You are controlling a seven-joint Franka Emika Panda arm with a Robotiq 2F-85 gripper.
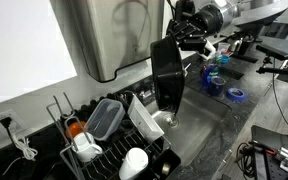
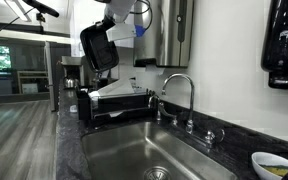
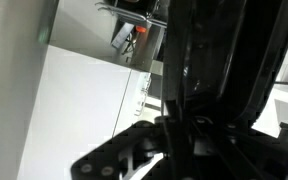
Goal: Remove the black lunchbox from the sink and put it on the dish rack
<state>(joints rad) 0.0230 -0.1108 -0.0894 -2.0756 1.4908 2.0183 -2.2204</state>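
The black lunchbox (image 1: 168,72) is a glossy black tub and hangs in the air, tilted on its side, held by my gripper (image 1: 187,40) at its rim. It also shows in an exterior view (image 2: 99,47) above the dish rack. In the wrist view the lunchbox (image 3: 219,60) fills the frame close to the camera, with its rim between my fingers (image 3: 179,125). The black wire dish rack (image 1: 156,161) stands beside the stainless steel sink (image 1: 199,130). In an exterior view the rack (image 2: 119,108) sits at the far end of the sink (image 2: 134,150).
The rack holds a clear grey-rimmed container (image 1: 105,117), a white cup (image 1: 134,161), a white mug (image 1: 86,146) and other dishes. A chrome faucet (image 2: 180,95) stands at the sink's edge. Rolls of blue tape (image 1: 236,94) lie on the dark countertop beyond the sink.
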